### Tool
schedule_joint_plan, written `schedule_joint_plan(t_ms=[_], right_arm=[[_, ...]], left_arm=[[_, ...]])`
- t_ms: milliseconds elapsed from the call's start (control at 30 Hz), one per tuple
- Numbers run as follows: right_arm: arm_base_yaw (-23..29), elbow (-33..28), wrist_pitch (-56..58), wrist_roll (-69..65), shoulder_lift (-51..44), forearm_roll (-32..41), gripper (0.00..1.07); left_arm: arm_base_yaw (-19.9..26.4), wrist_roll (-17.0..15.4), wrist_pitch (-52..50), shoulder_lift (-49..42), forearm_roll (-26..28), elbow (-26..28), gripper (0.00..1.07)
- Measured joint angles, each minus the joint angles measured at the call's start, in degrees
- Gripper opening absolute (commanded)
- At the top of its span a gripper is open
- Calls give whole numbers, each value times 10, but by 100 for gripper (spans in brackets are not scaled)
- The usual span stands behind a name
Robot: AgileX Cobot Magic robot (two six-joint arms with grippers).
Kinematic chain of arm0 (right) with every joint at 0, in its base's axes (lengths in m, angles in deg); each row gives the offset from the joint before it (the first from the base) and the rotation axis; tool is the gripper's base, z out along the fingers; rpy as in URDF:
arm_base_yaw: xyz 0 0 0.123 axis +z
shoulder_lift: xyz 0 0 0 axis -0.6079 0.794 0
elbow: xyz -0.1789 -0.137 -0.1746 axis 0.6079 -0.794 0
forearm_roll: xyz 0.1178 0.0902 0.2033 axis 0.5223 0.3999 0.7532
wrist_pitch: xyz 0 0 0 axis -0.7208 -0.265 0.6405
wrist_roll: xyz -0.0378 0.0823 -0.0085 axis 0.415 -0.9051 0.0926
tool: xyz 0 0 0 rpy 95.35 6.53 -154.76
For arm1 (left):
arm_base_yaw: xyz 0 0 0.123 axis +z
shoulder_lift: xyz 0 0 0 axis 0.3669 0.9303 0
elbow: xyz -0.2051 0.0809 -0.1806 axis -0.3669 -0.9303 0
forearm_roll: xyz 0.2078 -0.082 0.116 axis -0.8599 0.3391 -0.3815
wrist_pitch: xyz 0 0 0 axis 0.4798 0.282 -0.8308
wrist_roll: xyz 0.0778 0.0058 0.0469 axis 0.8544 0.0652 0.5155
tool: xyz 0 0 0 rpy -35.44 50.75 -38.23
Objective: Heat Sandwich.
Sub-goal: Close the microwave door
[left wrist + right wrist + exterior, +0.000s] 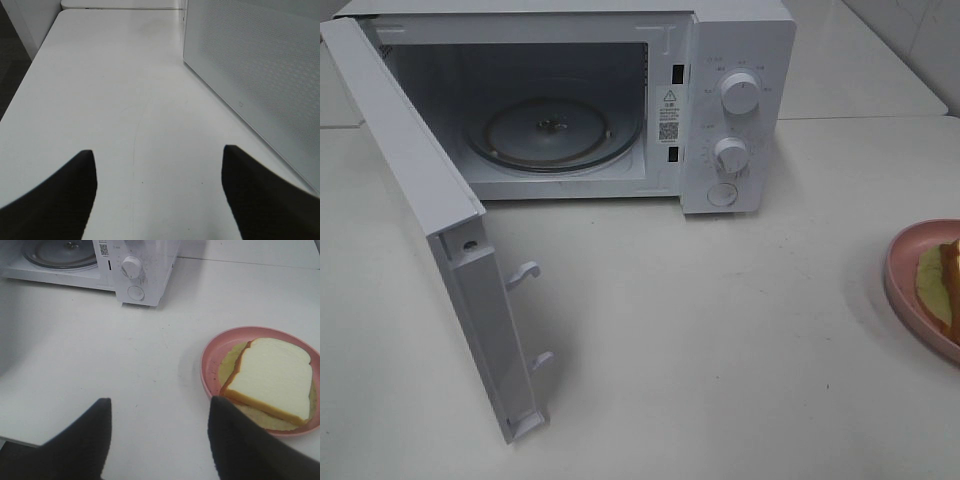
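The sandwich [272, 377], white bread with a tan-orange crust over a pale yellow-green filling, lies on a round pink plate [212, 352]. In the exterior high view only a slice of the sandwich [942, 280] and plate [905, 290] shows at the right edge. The white microwave [730, 60] stands at the back with its door [430, 220] swung wide open and the glass turntable [552, 135] bare. My right gripper [157, 402] is open above the table, short of the plate. My left gripper [157, 152] is open over bare table, beside the door's outer face [260, 75]. Neither arm appears in the exterior high view.
The open door juts toward the front left of the white table [720, 350], with two latch hooks [525, 272] on its edge. Two knobs [740, 93] and a button are on the microwave's right panel. A table seam runs behind the microwave at the right.
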Motion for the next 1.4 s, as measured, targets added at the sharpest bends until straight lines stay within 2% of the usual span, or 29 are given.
schedule_joint_plan(t_ms=[467, 667, 800, 900, 1000, 1167, 1400], right_arm=[[0, 0, 0, 0, 0, 0, 58], [0, 0, 0, 0, 0, 0, 58], [0, 0, 0, 0, 0, 0, 58], [0, 0, 0, 0, 0, 0, 58], [0, 0, 0, 0, 0, 0, 58], [0, 0, -1, 0, 0, 0, 58], [0, 0, -1, 0, 0, 0, 58]], left_arm=[[0, 0, -2, -1, -5, 1, 68], [0, 0, -38, 30, -26, 28, 68], [0, -1, -87, 68, -42, 28, 68], [0, -25, -162, 104, -60, 28, 68], [-1, -37, -194, 120, -72, 28, 68], [-36, -42, -289, 175, -94, 28, 68], [-70, -42, -366, 251, -94, 28, 68]])
